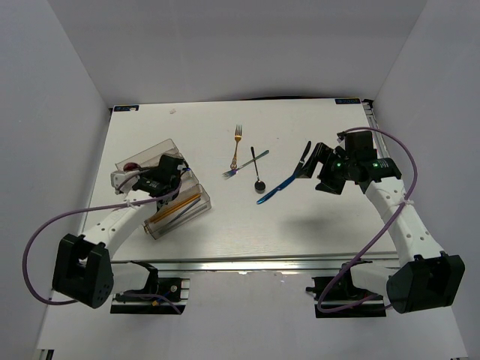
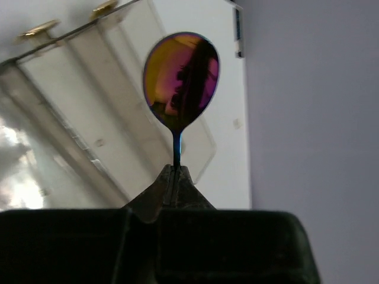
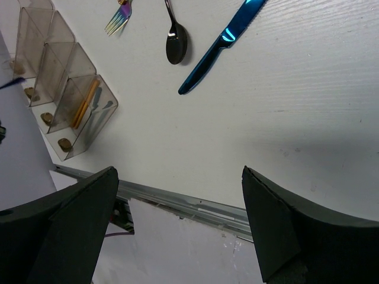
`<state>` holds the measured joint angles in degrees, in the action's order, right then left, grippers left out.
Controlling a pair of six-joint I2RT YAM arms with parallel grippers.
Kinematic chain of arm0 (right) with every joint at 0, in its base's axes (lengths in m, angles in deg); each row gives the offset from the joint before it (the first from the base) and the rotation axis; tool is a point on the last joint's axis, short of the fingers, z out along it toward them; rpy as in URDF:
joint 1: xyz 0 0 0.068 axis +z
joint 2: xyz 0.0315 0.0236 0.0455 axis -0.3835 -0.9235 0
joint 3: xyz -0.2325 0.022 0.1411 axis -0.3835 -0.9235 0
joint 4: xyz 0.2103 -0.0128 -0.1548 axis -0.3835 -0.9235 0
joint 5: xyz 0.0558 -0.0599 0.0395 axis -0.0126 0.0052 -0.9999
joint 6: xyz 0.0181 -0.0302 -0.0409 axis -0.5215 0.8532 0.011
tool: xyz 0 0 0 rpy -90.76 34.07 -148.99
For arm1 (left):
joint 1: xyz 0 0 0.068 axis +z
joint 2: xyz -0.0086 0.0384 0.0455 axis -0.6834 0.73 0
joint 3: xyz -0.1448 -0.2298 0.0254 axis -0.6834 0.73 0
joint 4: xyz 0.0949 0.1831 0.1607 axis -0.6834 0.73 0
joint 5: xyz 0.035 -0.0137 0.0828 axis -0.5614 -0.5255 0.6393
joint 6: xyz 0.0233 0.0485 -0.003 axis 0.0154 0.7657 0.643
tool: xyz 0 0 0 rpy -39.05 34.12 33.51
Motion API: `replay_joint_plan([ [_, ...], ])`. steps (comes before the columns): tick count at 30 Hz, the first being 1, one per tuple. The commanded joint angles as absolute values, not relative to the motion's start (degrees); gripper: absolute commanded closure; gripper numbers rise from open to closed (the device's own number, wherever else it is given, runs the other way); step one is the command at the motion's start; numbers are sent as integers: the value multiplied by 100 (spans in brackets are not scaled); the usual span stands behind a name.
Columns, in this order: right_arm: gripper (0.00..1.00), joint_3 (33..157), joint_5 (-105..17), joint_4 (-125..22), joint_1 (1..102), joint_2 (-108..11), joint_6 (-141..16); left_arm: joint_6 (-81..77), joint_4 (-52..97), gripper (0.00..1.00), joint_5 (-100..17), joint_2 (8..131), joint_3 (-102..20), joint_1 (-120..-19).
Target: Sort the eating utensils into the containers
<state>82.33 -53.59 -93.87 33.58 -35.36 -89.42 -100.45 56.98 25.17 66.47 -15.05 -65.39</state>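
Note:
My left gripper [image 2: 174, 177] is shut on the thin handle of an iridescent purple-gold spoon [image 2: 181, 80] and holds it over the clear organiser tray [image 2: 89, 136]. In the top view this gripper [image 1: 161, 176] is above the tray [image 1: 196, 204] at the table's left, and the spoon's bowl [image 1: 133, 166] points left. Gold sticks [image 1: 176, 208] lie in a near compartment. A gold fork [image 1: 238, 142], an iridescent fork [image 1: 238, 168], a black spoon [image 1: 257, 180] and a blue knife [image 1: 277, 189] lie mid-table. My right gripper [image 1: 311, 159] is open and empty, right of the knife.
In the right wrist view the open gripper [image 3: 177, 219] looks over the table's near metal rail [image 3: 189, 204]. The blue knife [image 3: 220, 46], black spoon [image 3: 176, 44], iridescent fork [image 3: 118, 18] and tray [image 3: 65, 89] show beyond. White walls enclose the table.

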Motion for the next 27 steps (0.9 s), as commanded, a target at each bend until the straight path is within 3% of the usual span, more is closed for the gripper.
replay_joint_plan([
  [1,11,8514,-5368,-9266,3371,-3555,-8729,-8050,3458,100,2890,6278,-1788,-6202],
  [3,11,8584,-5306,-9371,3371,-3573,-8606,-5804,2632,100,2223,6085,-1814,-6000],
  [5,11,8602,-5192,-9433,3371,-3555,-8518,-4593,2005,100,836,6127,-2164,-5657],
  [8,11,8549,-5078,-9486,3371,-3485,-8412,-2649,2924,100,-517,6689,-3454,-5559],
  [14,11,8356,-5165,-9416,3371,-3379,-8368,224,5228,100,-1735,7709,-5328,-5568],
  [23,11,8259,-5464,-9328,3371,-3432,-8280,2819,5625,100,-1094,6963,-4435,-5735],
  [27,11,7988,-5753,-9144,3371,-3388,-8359,3594,5328,100,-1944,6709,-3820,-5744],
])
